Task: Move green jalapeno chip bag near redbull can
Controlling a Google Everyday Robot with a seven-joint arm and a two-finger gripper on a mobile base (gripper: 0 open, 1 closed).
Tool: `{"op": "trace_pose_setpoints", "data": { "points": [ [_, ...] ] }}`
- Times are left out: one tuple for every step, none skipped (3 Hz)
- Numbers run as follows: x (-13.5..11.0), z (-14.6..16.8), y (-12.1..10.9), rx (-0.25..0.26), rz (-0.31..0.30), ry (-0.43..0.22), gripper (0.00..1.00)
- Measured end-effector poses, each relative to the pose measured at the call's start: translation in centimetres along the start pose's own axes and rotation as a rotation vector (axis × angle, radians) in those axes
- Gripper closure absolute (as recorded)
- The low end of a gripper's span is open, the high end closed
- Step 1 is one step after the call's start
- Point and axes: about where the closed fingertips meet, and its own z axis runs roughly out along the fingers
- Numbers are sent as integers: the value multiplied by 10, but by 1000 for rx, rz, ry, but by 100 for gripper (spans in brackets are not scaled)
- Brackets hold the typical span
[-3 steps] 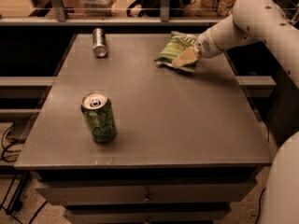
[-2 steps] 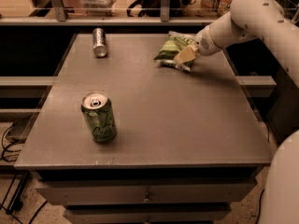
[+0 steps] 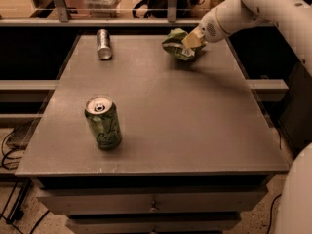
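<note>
I see the white arm (image 3: pixel 253 9) reaching in from the upper right, with the gripper (image 3: pixel 191 42) over the far right of the matte grey table (image 3: pixel 195 130). Its fingers are clamped on the crumpled, crinkly green jalapeno chip bag (image 3: pixel 173 45). The slim metal redbull can (image 3: pixel 103 44) stands upright at the far left, well apart from the bag, and a wider green can (image 3: pixel 103 123) stands upright at the front left.

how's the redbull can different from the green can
The redbull can stands upright, far left; the green can stands upright near the front. The redbull can is slimmer, silver-grey; the green can wider. Both are cans, clear of the gripper holding the green jalapeno chip bag far right.
</note>
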Motion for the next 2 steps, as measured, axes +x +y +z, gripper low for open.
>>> {"op": "trace_pose_setpoints", "data": {
  "points": [
    [-53,-14,13,1,-114,-75,100],
    [-92,-1,39,-49,-209,-111,100]
  ]
}}
